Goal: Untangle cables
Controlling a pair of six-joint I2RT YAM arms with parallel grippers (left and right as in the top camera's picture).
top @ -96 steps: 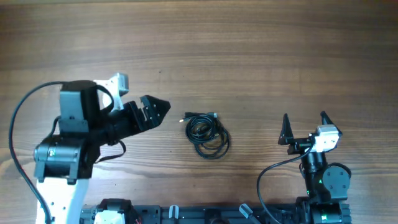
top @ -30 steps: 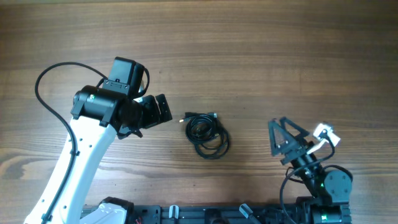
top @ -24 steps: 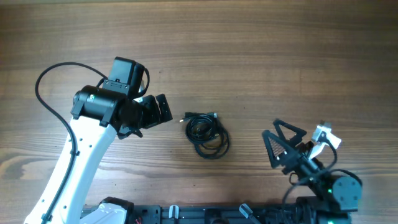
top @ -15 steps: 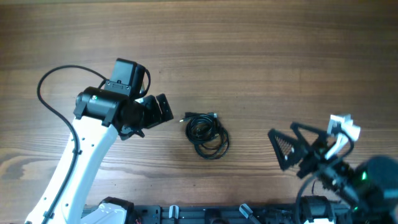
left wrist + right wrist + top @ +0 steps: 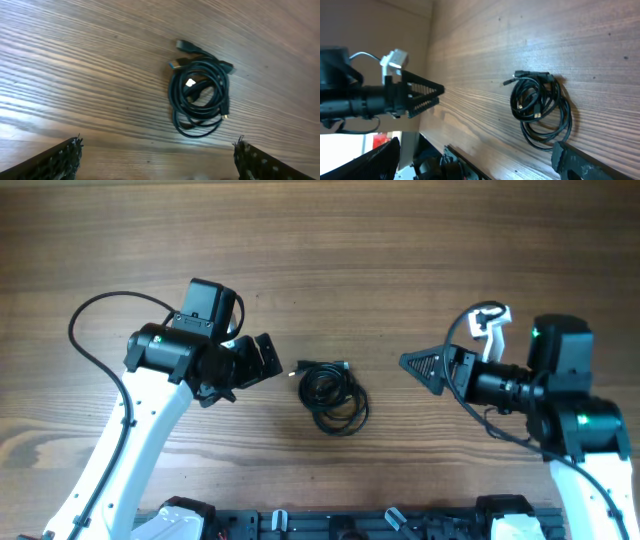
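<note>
My left gripper is spread wide; in its wrist view both fingers sit at the bottom corners with only bare wood between them. The cables lie on the wooden table, near its middle, coiled into one small black bundle, and nothing touches them. In the overhead view the bundle is at about 4 o'clock from my left gripper and close by. From the left wrist it is ahead at about 1 o'clock, a little toward the right finger. The bundle looks like two overlapping loops, a smaller one and a larger one. Its long axis in the overhead view runs roughly from 11 o'clock to 5 o'clock. The plug ends stick out at the 11 o'clock end, one pointing toward 9 o'clock and one toward 3 o'clock, and a whitish tip rests inside the smaller loop. Farther off, my right gripper is also wide open and holds nothing, and the bundle is at about 8 o'clock from it. From its wrist camera the coil sits just above the right finger. I judge the left gripper to be slightly the nearer. The plug ends face it, so they look like the easiest first pinch.
</note>
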